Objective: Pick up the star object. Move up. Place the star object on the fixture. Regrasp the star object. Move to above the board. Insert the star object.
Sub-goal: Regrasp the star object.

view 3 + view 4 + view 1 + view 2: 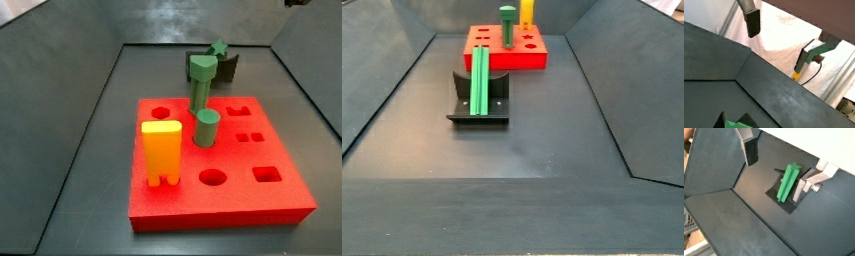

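Pincer: raised above the dark floor with nothing in it; in a wrist view one silver finger with its dark pad (749, 148) stands apart from the other silver finger (815, 177), and the pincer (784, 164) is spread wide.
Star object: long green grooved bar (787, 182) resting on the fixture, seen between the two fingers but below them and touching neither; in a side view it (480, 76) lies along the fixture, pointing toward the board.
Fixture: small dark bracket on a base plate (478, 108) on the floor, carrying the star object.
Board: red slab (201, 185) beyond the fixture in that view; its holes are round, square and notched.
Filled holes: yellow block (162, 151), short green cylinder (207, 128), tall green peg (201, 82).
Open holes: the remaining ones, among them a round hole (213, 178) and a square hole (269, 174).
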